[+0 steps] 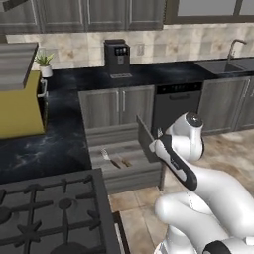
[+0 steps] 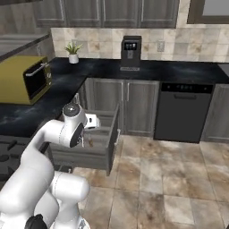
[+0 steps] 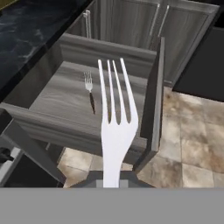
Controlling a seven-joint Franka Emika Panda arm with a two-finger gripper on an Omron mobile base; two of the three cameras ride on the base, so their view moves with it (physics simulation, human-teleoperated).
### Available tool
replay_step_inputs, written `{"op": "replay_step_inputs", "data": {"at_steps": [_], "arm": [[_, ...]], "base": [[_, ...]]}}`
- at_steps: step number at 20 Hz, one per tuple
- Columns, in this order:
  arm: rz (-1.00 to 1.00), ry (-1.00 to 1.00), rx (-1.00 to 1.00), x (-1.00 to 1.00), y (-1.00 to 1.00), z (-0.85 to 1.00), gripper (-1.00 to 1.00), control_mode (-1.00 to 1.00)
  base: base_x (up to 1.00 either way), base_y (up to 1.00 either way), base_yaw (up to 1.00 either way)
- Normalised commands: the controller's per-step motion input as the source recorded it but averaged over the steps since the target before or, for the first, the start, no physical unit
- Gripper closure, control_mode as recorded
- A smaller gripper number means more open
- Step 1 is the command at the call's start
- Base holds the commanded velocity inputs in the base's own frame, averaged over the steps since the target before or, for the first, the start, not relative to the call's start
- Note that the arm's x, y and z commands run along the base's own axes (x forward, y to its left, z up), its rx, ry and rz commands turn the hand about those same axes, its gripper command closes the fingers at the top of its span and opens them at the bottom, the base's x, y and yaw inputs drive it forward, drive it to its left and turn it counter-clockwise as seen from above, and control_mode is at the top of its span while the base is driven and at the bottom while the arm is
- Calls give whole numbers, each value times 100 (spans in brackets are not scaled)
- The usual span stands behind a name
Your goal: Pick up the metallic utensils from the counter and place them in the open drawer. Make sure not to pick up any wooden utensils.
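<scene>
Nearest the base sits a dark gas stove (image 1: pixel 49 213) with black cast grates, set into the glossy black stone counter (image 1: pixel 44 144) with faint white veins. The white arm's two-finger gripper (image 3: pixel 112 183) is clenched on a slim, all-silver metal fork (image 3: pixel 114 118); in the hand view its handle rises from between the finger tips and its four tines point out over the drawer.

Just beyond the stove, the wide, shallow grey wood-grain drawer (image 1: pixel 124 171) stands pulled open from under the counter, its flat front panel (image 3: pixel 154 100) toward the tiled floor (image 2: pixel 179 179). Inside it, on the drawer bottom, lies a small silver fork with a dark brown handle (image 3: pixel 90 91), apart from the drawer's walls. The left base view shows a pale, slim piece (image 1: pixel 105 154) and dark handles beside it in the same drawer, too small to tell apart. The held fork hangs above the near edge of the drawer, not touching it.

Farther left on the counter sits a boxy yellow microwave (image 2: pixel 24 78). Against the far tiled wall stand a small green plant in a white pot (image 2: pixel 73 53) and a black coffee machine (image 2: pixel 130 51). To the far right is a black dishwasher front (image 2: pixel 183 112), and beyond it a sink with a curved tap (image 1: pixel 233 59).
</scene>
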Motion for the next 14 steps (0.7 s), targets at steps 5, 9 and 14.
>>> {"op": "replay_step_inputs", "data": {"at_steps": [5, 9, 14], "arm": [[0, 0, 0, 0, 0, 0, 100, 100], [0, 0, 0, 0, 0, 0, 100, 100], [0, 0, 0, 0, 0, 0, 100, 100]], "base": [[91, 48, 0], [99, 43, 0], [72, -10, 2]]}}
